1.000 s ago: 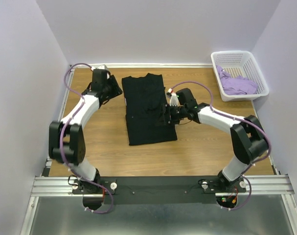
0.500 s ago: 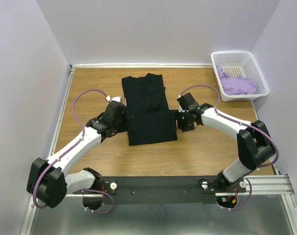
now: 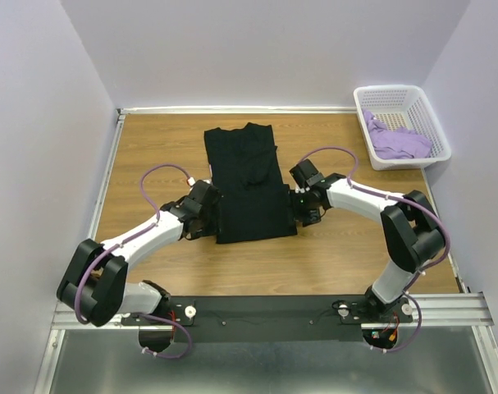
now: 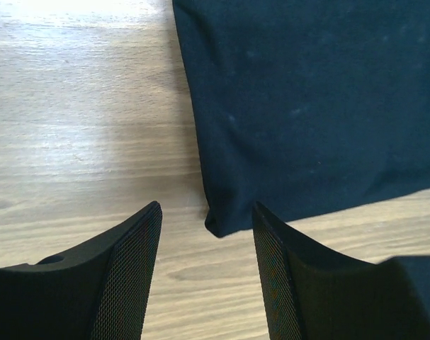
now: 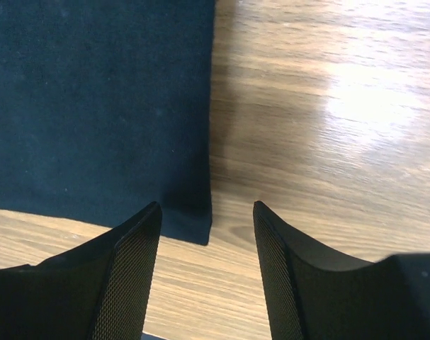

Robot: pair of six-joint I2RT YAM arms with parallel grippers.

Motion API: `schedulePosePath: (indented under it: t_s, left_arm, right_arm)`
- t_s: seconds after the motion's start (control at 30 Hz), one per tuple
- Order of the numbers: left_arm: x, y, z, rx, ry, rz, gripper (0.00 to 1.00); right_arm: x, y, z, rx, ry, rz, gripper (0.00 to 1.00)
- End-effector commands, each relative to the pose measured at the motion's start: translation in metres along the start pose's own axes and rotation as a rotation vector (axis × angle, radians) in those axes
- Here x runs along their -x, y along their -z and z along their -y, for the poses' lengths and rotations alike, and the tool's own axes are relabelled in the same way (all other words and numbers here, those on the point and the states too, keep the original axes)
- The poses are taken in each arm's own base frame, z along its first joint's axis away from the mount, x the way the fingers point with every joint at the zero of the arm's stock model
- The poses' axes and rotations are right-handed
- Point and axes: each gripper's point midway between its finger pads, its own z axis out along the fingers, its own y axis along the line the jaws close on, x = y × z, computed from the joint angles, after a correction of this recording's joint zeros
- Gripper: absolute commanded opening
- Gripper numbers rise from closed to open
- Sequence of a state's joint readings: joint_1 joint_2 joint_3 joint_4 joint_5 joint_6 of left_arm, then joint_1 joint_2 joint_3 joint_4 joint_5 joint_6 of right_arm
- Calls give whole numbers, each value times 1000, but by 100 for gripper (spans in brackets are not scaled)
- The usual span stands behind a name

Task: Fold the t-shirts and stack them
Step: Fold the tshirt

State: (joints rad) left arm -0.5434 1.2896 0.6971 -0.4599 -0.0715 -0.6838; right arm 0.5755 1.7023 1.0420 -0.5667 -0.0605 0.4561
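The black t-shirt (image 3: 247,185) lies flat on the wooden table, folded into a long rectangle. My left gripper (image 3: 211,220) is open and empty at the shirt's near left corner; in the left wrist view that gripper (image 4: 206,207) frames the corner of the shirt (image 4: 307,106). My right gripper (image 3: 301,215) is open and empty at the near right corner; in the right wrist view this gripper (image 5: 207,205) sits over the shirt's (image 5: 94,106) corner. The lavender t-shirt (image 3: 400,141) lies crumpled in the basket.
The white lattice basket (image 3: 400,89) stands at the table's back right corner. Purple walls close in the table on the left, back and right. Bare wood (image 3: 150,148) surrounds the black shirt.
My left arm has swung from beside the shirt's left edge down to the shirt's near left corner. My right gripper has moved from the shirt's right edge toward its near right corner.
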Motion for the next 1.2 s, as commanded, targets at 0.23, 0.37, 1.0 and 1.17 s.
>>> schedulePosePath:
  t_s: [0.23,0.37,1.0,1.17]
  left_arm:
    - [-4,-9,0,18,-8,-43,61]
    - [-5,-10,-1,29,-14,-47,61]
    - [-4,-12,2,31,34,-50,60]
    - [-2,-16,4,36,44,-57,60]
  right_arm:
    - [-16,-14,-6,-61,-25,-56,56]
    - [-30,-23,0,-116,-13,-88,56]
    - [-54,-35,7,-149,44,-168,1]
    - [-53,-34,5,-142,51,-162,1]
